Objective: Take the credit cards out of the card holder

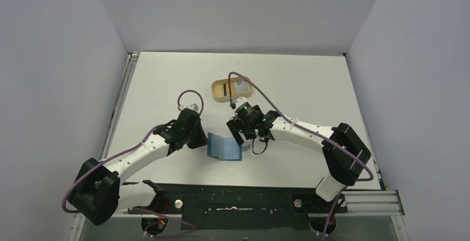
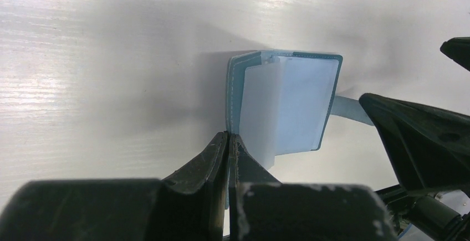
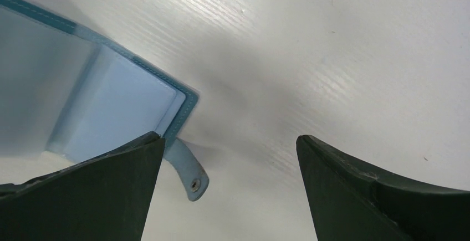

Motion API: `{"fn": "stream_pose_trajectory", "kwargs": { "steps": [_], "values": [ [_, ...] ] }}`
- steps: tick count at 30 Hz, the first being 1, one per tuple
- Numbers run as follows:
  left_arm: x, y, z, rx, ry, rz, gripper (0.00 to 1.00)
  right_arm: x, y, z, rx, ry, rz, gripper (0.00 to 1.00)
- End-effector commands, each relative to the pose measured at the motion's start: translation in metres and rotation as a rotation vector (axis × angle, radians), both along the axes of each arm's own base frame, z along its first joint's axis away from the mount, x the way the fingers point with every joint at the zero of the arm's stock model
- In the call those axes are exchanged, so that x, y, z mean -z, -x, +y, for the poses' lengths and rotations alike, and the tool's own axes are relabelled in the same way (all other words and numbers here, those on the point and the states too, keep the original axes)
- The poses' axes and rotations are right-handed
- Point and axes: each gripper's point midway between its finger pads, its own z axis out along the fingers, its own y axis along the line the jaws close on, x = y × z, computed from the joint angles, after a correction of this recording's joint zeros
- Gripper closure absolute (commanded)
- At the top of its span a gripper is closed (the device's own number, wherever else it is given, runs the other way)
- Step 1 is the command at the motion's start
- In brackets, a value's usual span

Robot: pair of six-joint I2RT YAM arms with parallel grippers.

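The teal card holder (image 1: 224, 147) lies open on the white table between the two arms. In the left wrist view the card holder (image 2: 235, 86) has a pale card (image 2: 260, 119) in its inner pocket, with the card's lower edge poking past the holder's rim. My left gripper (image 2: 228, 136) is shut on the holder's left flap edge, and it also shows in the top view (image 1: 203, 140). My right gripper (image 3: 230, 138) is open and empty, just above the table at the holder's right edge (image 3: 183, 105), with the snap tab (image 3: 191, 175) between its fingers.
A tan oval tray (image 1: 217, 90) stands on the table behind the card holder, with a flat pale item (image 1: 240, 88) lying in it. White walls enclose the table on the left, right and far sides. The arm bases stand at the near edge.
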Motion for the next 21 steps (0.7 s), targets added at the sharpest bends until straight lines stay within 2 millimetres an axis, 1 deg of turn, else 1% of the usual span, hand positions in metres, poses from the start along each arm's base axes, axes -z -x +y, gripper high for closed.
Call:
{"fn": "stream_pose_trajectory", "kwargs": {
  "steps": [1,3,6,9,13,16,21],
  "values": [
    [-0.016,-0.016,-0.008,-0.007,0.037,-0.057,1.00,-0.047,0.001,0.037,-0.086,-0.207,-0.071,0.05],
    [-0.016,-0.016,-0.007,-0.007,0.035,-0.057,1.00,-0.052,0.014,0.053,-0.146,-0.233,-0.081,0.05],
    [-0.016,-0.016,-0.006,-0.011,0.033,-0.053,1.00,-0.054,0.033,0.069,-0.220,-0.241,-0.098,0.05],
    [-0.015,-0.015,-0.006,-0.011,0.035,-0.050,1.00,-0.051,0.049,0.078,-0.269,-0.252,-0.106,0.05],
    [-0.013,-0.016,-0.006,-0.017,0.038,-0.049,1.00,-0.044,0.064,0.087,-0.330,-0.234,-0.112,0.05],
    [-0.013,-0.017,-0.006,-0.017,0.039,-0.050,1.00,-0.037,0.069,0.094,-0.358,-0.220,-0.123,0.06],
    [-0.015,-0.015,-0.009,-0.004,0.055,-0.042,1.00,-0.030,0.068,0.108,-0.385,-0.203,-0.136,0.06]
  ]
}}
